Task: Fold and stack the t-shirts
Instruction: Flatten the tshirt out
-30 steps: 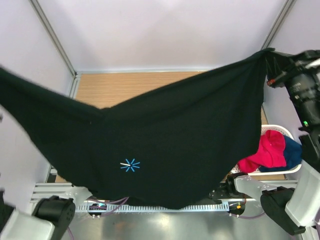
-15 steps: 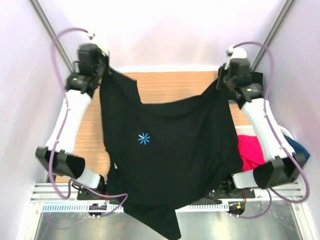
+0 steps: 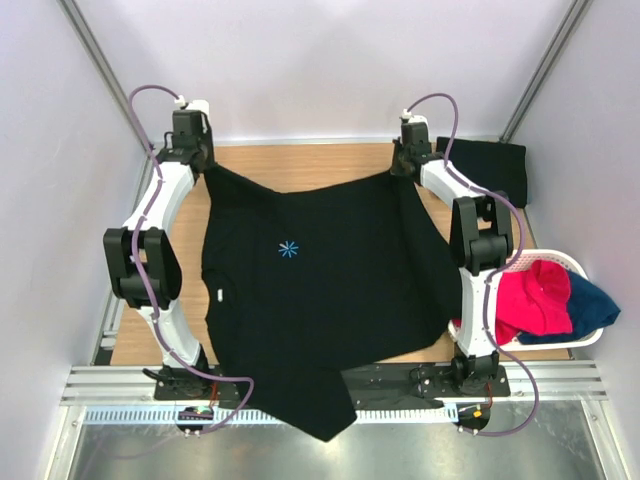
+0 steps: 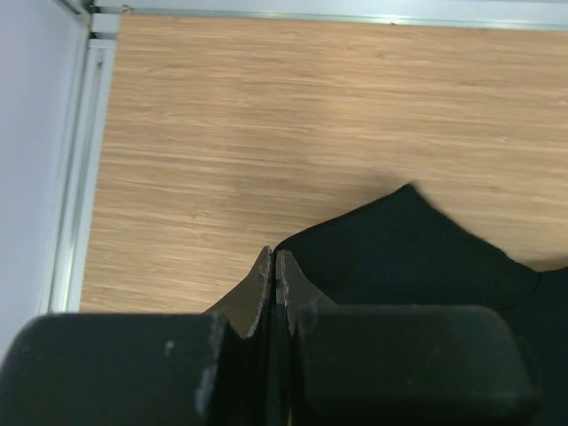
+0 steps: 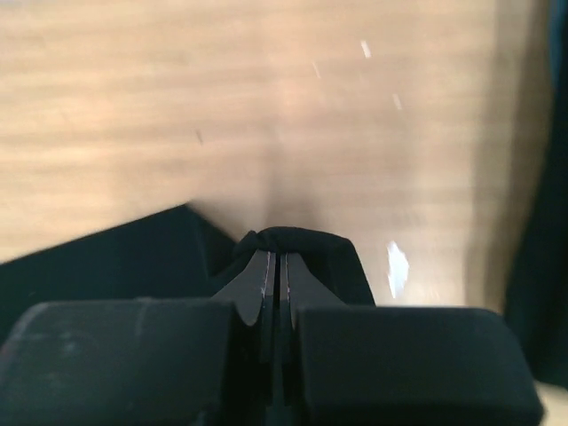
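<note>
Pale lilac walls (image 3: 320,60) enclose a wooden table (image 3: 300,165), seen from above. Most of that table is covered by a spread black t-shirt (image 3: 330,300), its far edge held up off the table, its near hem draped past the table's near edge over the metal frame (image 3: 110,385). At the right edge a white basket (image 3: 560,262) is set, filled with a red garment (image 3: 540,300) and a blue garment (image 3: 592,305). A second, folded black t-shirt (image 3: 485,165) is placed at the far right corner, apart from the first. The spread shirt's far left corner is pinched in the closed left gripper (image 3: 195,160), and its far right corner is clamped by the closed right gripper (image 3: 405,165). A small light-blue starburst mark (image 3: 288,250) is shown on the chest.
</note>
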